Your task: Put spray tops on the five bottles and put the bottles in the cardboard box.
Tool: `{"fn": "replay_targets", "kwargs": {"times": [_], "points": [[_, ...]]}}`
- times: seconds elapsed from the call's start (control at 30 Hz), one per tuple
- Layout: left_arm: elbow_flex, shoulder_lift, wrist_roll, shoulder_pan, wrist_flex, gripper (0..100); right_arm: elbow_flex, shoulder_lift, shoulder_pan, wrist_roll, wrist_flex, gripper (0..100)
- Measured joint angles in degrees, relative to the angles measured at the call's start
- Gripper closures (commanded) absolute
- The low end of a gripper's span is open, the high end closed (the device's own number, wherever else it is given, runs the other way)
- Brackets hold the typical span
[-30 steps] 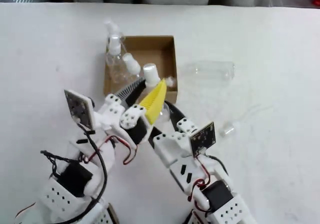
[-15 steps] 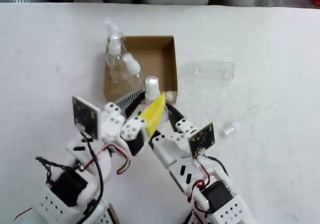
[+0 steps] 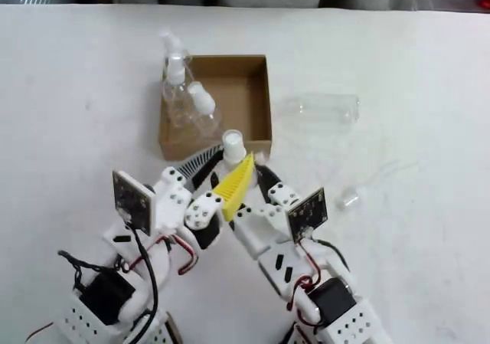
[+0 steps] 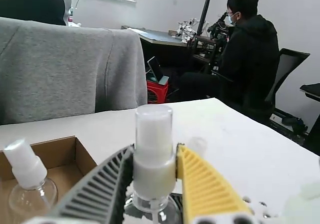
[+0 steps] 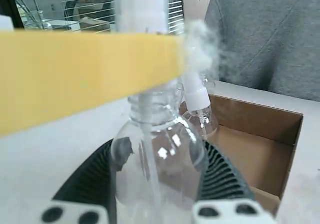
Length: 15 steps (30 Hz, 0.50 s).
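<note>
1. The white spray top was pinched hard between the grey and the yellow finger of the left gripper.
2. Right below it, the clear plastic bottle was clasped around its belly by the black fingers of the right gripper and held upright.
3. Bottle and top were placed at the near wall of the brown cardboard box; whether over the rim or just outside it could not be told.
4. Inside, a capped bottle was seen at the far left corner, with a second capped bottle tucked just beside it.
5. An uncapped clear bottle was seen lying on its side on the white table, apart from the box on the right arm's side.
6. A loose spray top with its tube was spotted on the table near the right arm.
</note>
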Motion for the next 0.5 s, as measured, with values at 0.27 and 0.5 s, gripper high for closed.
{"fn": "replay_targets", "kwargs": {"times": [0.27, 0.5], "points": [[0.00, 0.00, 0.00, 0.09, -0.35, 98, 0.00, 0.00, 0.09, 0.00, 0.00, 98.4], [0.09, 0.00, 0.00, 0.09, -1.14, 98, 0.00, 0.00, 0.09, 0.00, 0.00, 98.4]]}}
